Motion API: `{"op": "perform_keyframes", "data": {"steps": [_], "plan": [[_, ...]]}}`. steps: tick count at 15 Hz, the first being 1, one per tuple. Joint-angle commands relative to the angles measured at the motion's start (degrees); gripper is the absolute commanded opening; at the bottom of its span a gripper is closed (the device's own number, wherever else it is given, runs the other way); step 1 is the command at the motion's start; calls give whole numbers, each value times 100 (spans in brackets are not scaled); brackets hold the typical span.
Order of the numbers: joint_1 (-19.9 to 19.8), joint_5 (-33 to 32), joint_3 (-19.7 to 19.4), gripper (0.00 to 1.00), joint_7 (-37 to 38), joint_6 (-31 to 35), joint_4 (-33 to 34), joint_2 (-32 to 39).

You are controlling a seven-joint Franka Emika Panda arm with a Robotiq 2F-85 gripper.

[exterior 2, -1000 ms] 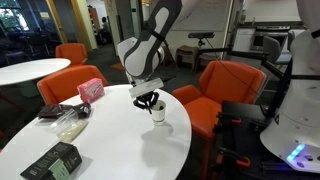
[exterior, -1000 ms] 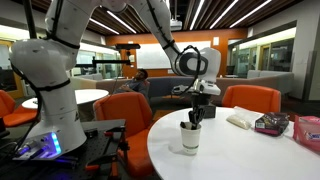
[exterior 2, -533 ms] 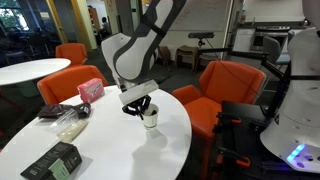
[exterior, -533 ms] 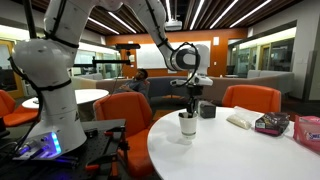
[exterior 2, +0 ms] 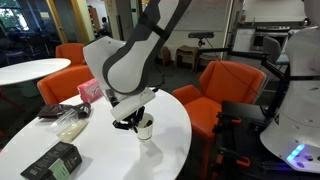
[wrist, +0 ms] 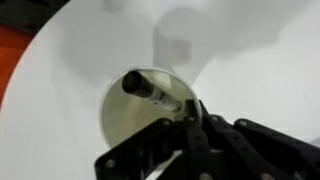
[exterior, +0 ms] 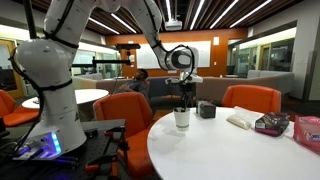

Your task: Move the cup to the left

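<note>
The off-white cup (exterior: pixel 182 119) stands near the round white table's (exterior: pixel 225 152) far left edge, with a dark item (wrist: pixel 150 89) sticking out of its top. My gripper (exterior: pixel 183 103) comes down from above and is shut on the cup at its rim. In the exterior view from the opposite side the cup (exterior 2: pixel 145 128) sits under the gripper (exterior 2: pixel 135 120), near the table's (exterior 2: pixel 110 155) edge. The wrist view looks down into the cup (wrist: pixel 135 118), with the black fingers (wrist: pixel 190 125) closed at its rim. Whether the cup touches the table I cannot tell.
A dark grey boxy container (exterior: pixel 206 109), a white bag (exterior: pixel 240 119) and a pink package (exterior: pixel 271 124) lie on the table. A pink box (exterior 2: pixel 90 90) and a black box (exterior 2: pixel 55 160) show too. Orange chairs (exterior: pixel 130 112) ring the table.
My gripper has carried the cup across the table: leftward and farther back in one exterior view, toward the camera and left in the other. The grip stayed closed.
</note>
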Motion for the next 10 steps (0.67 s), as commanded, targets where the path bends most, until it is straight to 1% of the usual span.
{"op": "perform_keyframes", "data": {"steps": [1,3,7,10], "plan": [[97,-116,78,1,-184,-332,232,90],[173,-216,102,1,-259,-377,312,134],[279,-605,115,1,-848,-409,454,273],[258,-745,116,1,-1275,-415,603,432]]}}
